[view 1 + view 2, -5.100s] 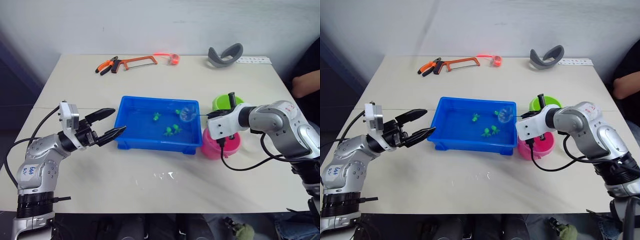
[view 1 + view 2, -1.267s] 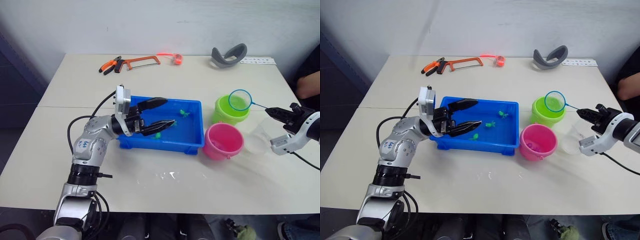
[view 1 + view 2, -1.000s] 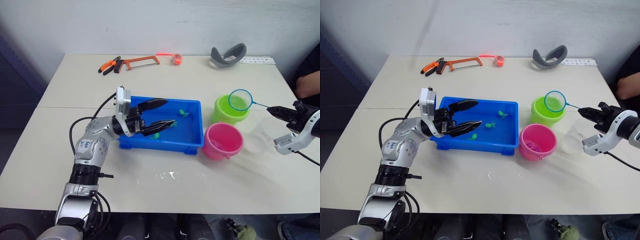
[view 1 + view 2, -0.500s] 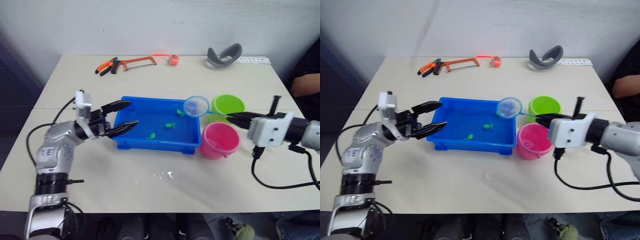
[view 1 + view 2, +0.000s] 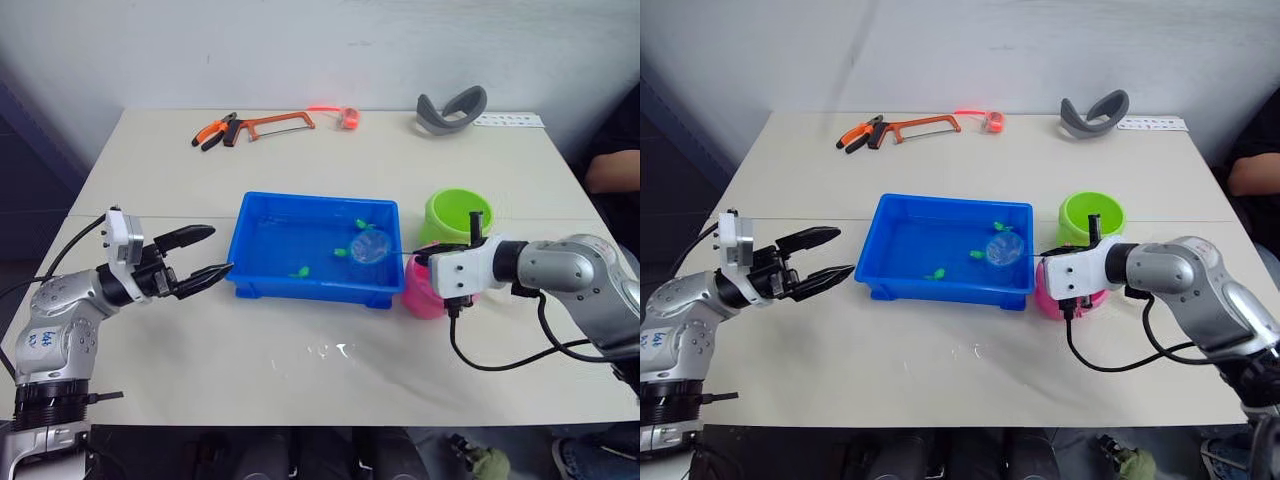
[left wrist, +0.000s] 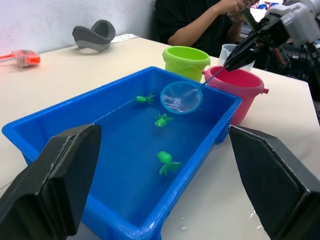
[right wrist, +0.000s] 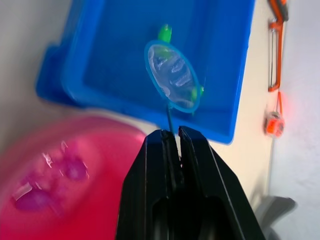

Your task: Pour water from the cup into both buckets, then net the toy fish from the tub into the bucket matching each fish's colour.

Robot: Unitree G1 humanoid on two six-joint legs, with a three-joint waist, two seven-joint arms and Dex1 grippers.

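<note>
Net: the small round blue-rimmed mesh net [image 5: 371,245] on a thin dark stick sits over the right end of the tub, its hoop among the fish.
Right end effector: the right end effector [image 7: 173,142] has its two black fingers pinched tight on the net's stick, above the pink bucket.
Toy fish: three tiny bright green plastic fish in the tub; one [image 6: 144,98] near the far wall, one [image 6: 161,120] just beside the hoop, one [image 6: 167,161] nearer the front wall. The pink bucket holds magenta shapes [image 7: 33,196] too blurred to count.
Tub: one shallow rectangular bright blue plastic tub [image 5: 262,284] stands mid-desk with water in it.
Buckets: two small round plastic pails, one pink [image 6: 248,84] touching or just beside the tub's right end, one lime green [image 5: 448,214] behind it.
Cup: one clear see-through plastic cup [image 6: 227,51] shows behind the buckets in the left wrist view.
Left end effector: the left end effector [image 5: 202,257] hangs spread wide and empty, just left of the tub.
Desk: the pale beige desk [image 5: 300,375] has small wet spots in front of the tub.
Far edge: one orange-handled pliers [image 5: 212,131], one orange-framed hacksaw [image 5: 275,124], one small orange-red object [image 5: 346,117], one curved grey padded piece [image 5: 451,109].
Person: a dark-sleeved person [image 6: 200,22] sits by the desk's right side.
</note>
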